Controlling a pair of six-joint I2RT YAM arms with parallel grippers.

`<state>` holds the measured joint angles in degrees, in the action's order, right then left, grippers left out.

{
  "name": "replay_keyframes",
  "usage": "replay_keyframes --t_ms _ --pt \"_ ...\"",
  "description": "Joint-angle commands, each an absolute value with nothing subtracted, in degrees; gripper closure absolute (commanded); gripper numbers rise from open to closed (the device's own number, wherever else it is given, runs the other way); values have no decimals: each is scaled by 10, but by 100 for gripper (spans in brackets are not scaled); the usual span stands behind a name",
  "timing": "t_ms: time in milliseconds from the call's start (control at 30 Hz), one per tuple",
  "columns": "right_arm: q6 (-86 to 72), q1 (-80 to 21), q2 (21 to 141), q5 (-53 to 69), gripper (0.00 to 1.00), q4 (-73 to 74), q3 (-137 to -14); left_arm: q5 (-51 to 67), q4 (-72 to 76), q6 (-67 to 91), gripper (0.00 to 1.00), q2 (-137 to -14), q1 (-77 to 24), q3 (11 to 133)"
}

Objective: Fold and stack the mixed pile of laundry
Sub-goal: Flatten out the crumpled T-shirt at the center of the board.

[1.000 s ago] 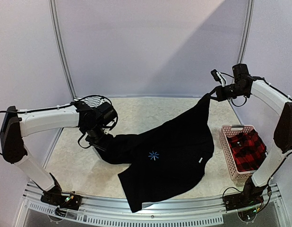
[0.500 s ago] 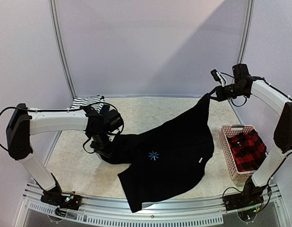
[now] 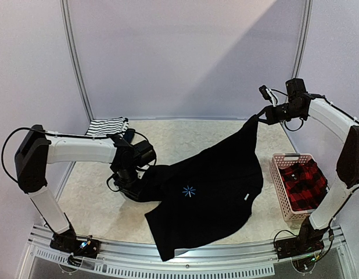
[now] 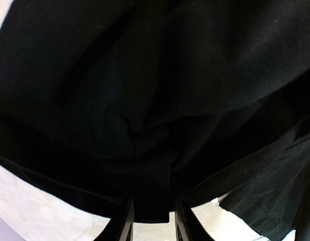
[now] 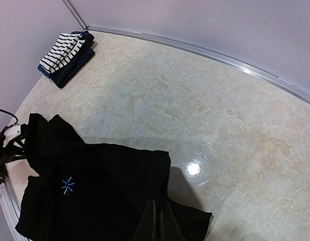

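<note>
The large black shirt [image 3: 217, 174] with the blue star mark [image 3: 189, 190] lies spread over the middle of the table. My right gripper [image 3: 258, 118] is shut on its far corner and holds that corner high above the back right; its fingers show closed on black cloth in the right wrist view [image 5: 158, 221]. My left gripper [image 3: 129, 187] is down at the shirt's bunched left end, with a wad of black cloth [image 4: 150, 150] between its narrowly spaced fingers [image 4: 126, 223]. The striped tank top [image 3: 107, 126] lies folded on a navy piece [image 5: 74, 63] at the back left.
A pink slotted basket [image 3: 277, 174] stands at the right edge with the red-black plaid shirt [image 3: 305, 184] inside. Bare marble tabletop [image 3: 185, 136] shows behind the shirt, and the metal rail [image 3: 168, 256] runs along the near edge.
My left arm has come down onto the shirt's left end, and its gripper is closing. The right arm and the raised corner have not moved.
</note>
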<state>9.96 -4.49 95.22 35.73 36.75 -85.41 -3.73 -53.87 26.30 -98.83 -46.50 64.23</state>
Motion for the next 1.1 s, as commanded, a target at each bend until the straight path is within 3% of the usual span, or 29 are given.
replay_keyframes --t_ms 0,200,400,1067 --pt "104 -45 951 363 100 360 -846 -43 -526 259 72 -1005 -474 642" --pt "103 -45 950 363 100 359 -845 -54 -527 255 76 -1002 -477 641" --pt "102 -46 950 363 100 359 -844 -61 -519 246 99 -1000 -477 640" --pt "100 -44 925 347 100 402 -930 -223 -671 176 100 -814 -420 792"
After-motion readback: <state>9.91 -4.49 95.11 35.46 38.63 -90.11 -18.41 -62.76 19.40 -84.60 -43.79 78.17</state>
